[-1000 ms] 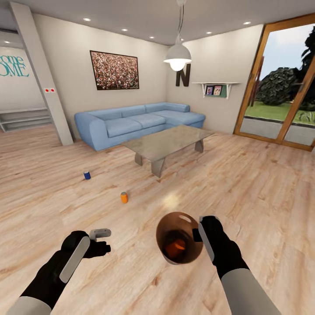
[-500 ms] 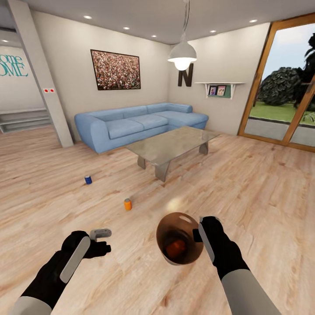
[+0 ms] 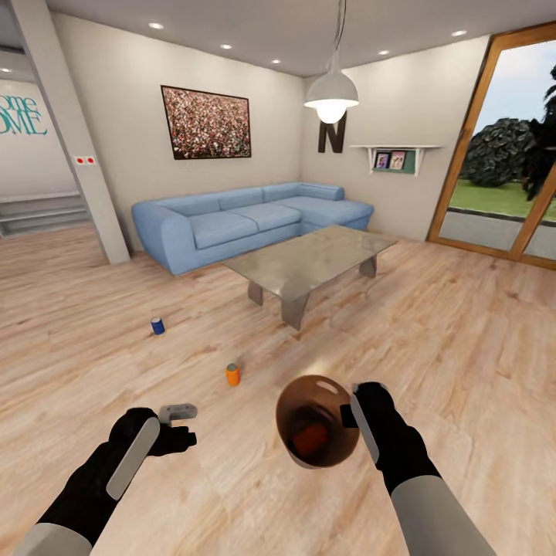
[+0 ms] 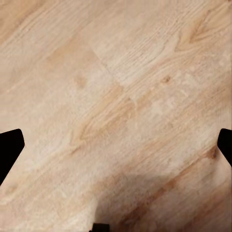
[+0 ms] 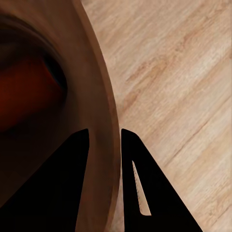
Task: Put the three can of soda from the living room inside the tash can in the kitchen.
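Trash can (image 3: pixel 318 421) rim clamped in right claw (image 5: pixel 104 140); orange can (image 3: pixel 310 439) inside half-shadowed. Left claw (image 3: pixel 176 426) spread, empty.

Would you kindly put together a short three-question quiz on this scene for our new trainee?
1. True or false: the right end effector is clamped on the rim of the trash can.
2. Which can stands nearer the robot on the floor? A) the orange can B) the blue can
3. Fill in: the left end effector is ____ and holds nothing.

Key:
1. True; the right wrist view shows one finger inside the wall and the other outside.
2. A.
3. Open; it hangs above bare wood.
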Tool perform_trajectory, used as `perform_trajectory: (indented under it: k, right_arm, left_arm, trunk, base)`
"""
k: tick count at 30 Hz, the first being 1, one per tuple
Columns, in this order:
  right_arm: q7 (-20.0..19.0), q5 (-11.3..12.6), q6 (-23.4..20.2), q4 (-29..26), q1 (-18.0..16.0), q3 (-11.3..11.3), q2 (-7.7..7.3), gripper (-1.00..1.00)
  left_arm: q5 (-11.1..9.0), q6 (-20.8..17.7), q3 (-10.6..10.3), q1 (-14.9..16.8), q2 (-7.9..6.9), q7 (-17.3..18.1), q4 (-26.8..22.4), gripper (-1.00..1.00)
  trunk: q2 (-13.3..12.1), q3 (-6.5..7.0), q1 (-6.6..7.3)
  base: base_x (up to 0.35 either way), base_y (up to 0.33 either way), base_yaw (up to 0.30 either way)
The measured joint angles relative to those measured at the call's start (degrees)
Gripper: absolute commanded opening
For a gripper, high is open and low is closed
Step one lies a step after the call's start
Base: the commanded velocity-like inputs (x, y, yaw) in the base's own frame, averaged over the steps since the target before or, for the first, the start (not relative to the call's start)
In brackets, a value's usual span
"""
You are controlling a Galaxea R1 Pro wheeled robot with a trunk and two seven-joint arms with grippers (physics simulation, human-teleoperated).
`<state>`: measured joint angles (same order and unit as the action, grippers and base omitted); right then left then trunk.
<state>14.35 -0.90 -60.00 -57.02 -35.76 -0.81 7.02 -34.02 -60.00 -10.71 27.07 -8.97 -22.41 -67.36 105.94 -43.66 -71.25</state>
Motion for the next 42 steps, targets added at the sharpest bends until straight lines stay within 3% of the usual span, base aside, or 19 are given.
perform_trajectory:
  k: [42]
  right_arm:
    - [0.0, -0.1, 0.0, 0.0, 0.0, 0.1, 0.00, -1.00]
  left_arm:
    - [0.2, 0.0, 0.0, 0.0, 0.00, 0.0, 0.0, 1.00]
  trunk:
    - [0.0, 0.00, 0.00]
  base:
    - [0.335, 0.056, 0.000]
